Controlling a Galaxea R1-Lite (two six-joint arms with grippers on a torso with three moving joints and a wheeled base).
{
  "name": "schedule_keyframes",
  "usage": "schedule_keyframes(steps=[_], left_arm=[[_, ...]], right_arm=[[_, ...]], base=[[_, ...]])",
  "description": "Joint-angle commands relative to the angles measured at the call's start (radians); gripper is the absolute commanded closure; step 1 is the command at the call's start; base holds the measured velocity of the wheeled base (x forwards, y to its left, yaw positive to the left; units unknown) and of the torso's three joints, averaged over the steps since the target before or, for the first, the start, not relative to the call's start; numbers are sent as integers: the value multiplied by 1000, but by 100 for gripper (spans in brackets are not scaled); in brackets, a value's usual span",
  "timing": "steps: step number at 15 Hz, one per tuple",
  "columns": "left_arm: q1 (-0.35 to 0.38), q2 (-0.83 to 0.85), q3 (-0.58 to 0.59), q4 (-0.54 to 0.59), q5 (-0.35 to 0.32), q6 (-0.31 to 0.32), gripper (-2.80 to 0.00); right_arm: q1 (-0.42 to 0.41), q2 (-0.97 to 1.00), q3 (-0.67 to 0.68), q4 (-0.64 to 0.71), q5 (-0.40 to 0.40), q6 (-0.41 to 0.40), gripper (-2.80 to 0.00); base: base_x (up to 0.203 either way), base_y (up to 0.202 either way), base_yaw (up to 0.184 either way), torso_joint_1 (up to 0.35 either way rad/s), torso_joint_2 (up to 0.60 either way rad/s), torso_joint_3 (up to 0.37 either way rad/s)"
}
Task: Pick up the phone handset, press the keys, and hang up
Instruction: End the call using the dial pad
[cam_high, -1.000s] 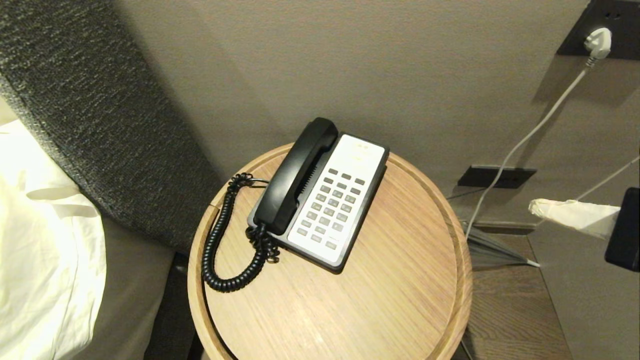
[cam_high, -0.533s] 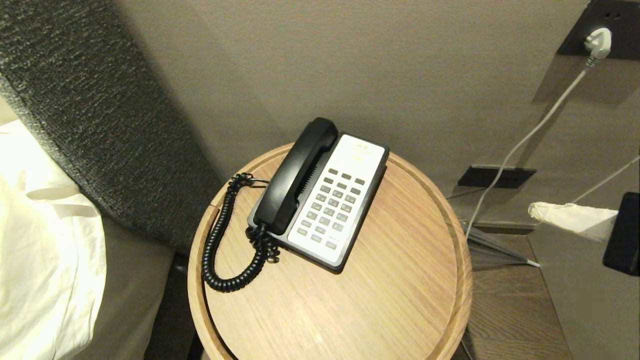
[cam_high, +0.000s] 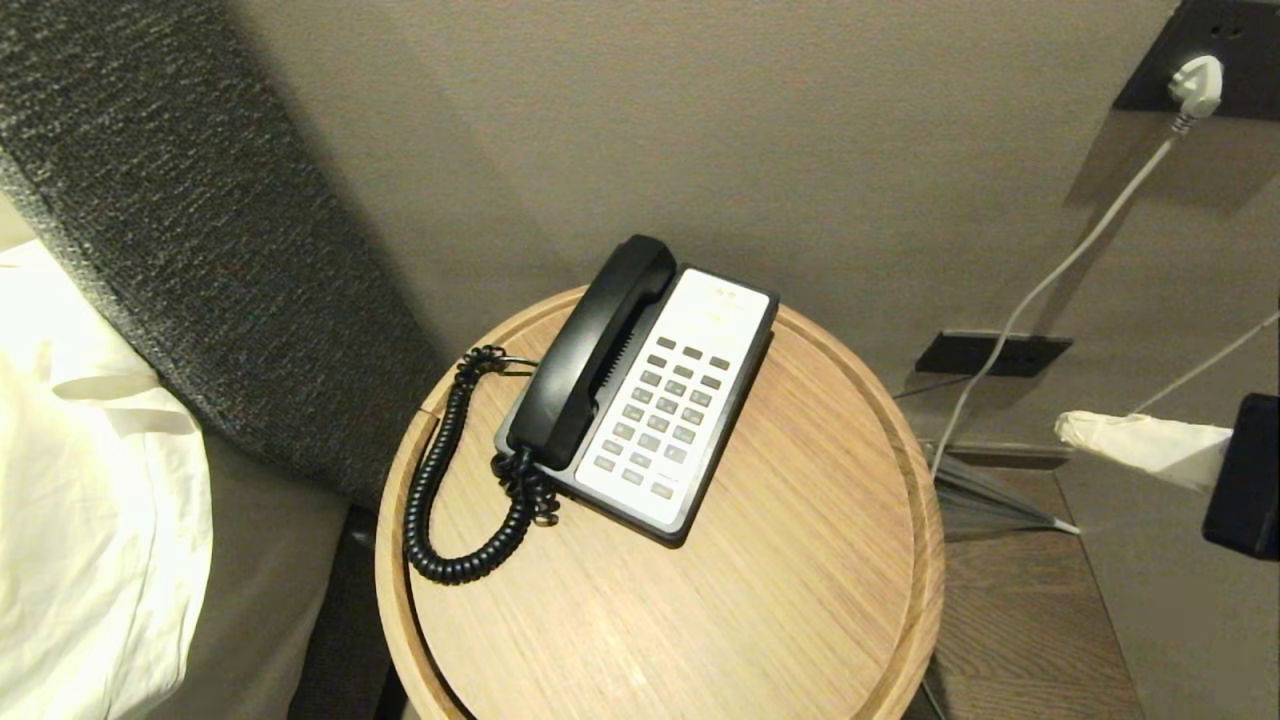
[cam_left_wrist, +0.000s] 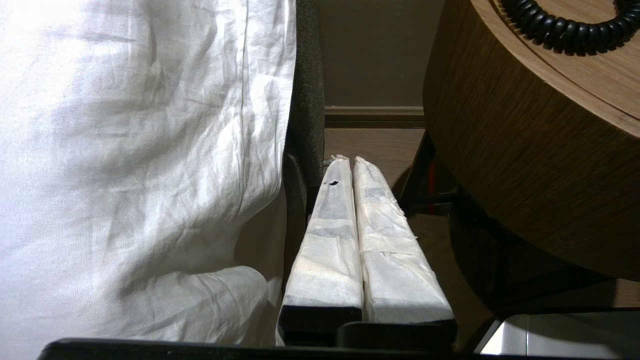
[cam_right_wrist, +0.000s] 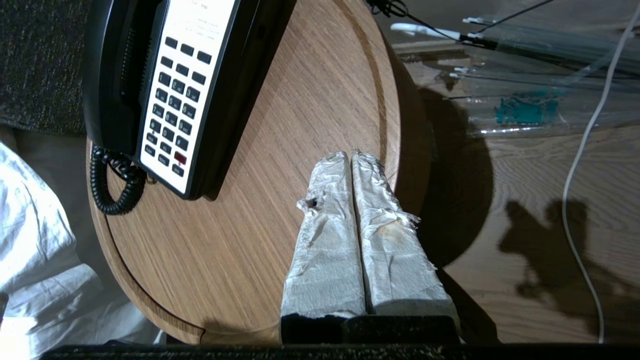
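You're looking at nothing done: phone handset (cam_high: 590, 350) sitting cradled; left gripper (cam_left_wrist: 348, 161) and right gripper (cam_right_wrist: 347, 156) hanging pressed together, empty.

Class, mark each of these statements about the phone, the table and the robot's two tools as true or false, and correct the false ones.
1. The handset lies in its cradle on the phone base. True.
2. The right tool is clamped on the handset. False: it is shut on nothing, out at the table's right edge, apart from the phone.
3. The coiled cord loops on the table at the robot's left of the base. True.
4. The left tool is wide open above the keypad. False: it is shut, down beside the table next to white bedding.
5. A white plug sits in a wall socket. True.
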Motion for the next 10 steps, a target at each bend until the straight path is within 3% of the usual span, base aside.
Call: schedule_keyframes(steps=[1,10], left_arm=[[0,2,18,-1,0,1,0],[0,2,18,-1,0,1,0]], right_arm=[[-1,-10,11,1,-3,5,0],[2,16,2,-3,0,2,0]], base=[[0,0,0,0,0,0],[0,0,0,0,0,0]])
